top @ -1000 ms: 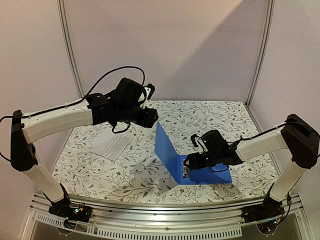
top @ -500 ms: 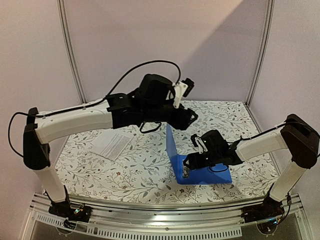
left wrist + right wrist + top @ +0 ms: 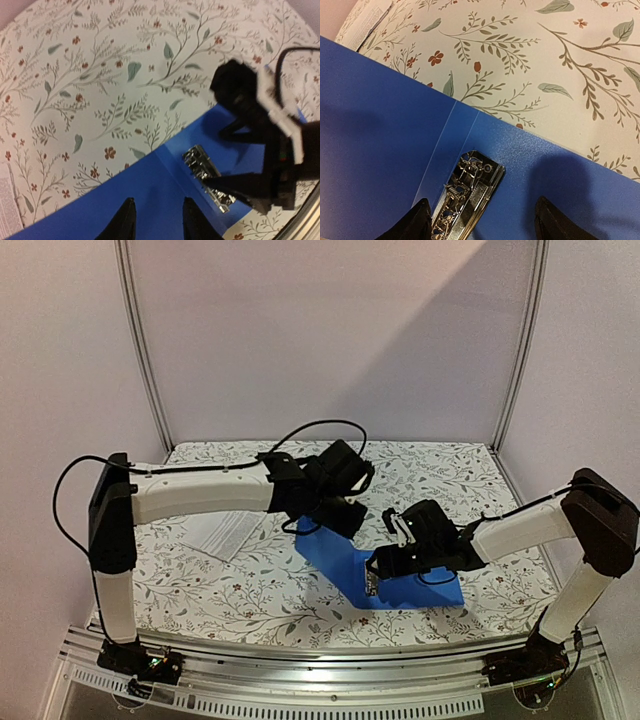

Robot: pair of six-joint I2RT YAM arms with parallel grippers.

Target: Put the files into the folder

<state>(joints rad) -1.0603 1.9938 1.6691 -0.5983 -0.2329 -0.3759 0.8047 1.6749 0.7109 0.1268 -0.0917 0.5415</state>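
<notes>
With its cover pushed down from upright, the bright blue ring-binder folder (image 3: 335, 560) lay open on the table (image 3: 200, 585), ready for the white sleeved paper files (image 3: 225, 530) nearby, while the left fingers (image 3: 125, 222) stood slightly apart and the right fingers (image 3: 420, 220) wide, both empty.

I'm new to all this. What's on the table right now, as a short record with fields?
Folder: bright blue ring binder, lying open, metal rings exposed
Files: white printed sheets on the floral tablecloth, left of the binder, not inside
Left gripper: open, over the binder's left cover
Right gripper: open, straddling the rings
</notes>
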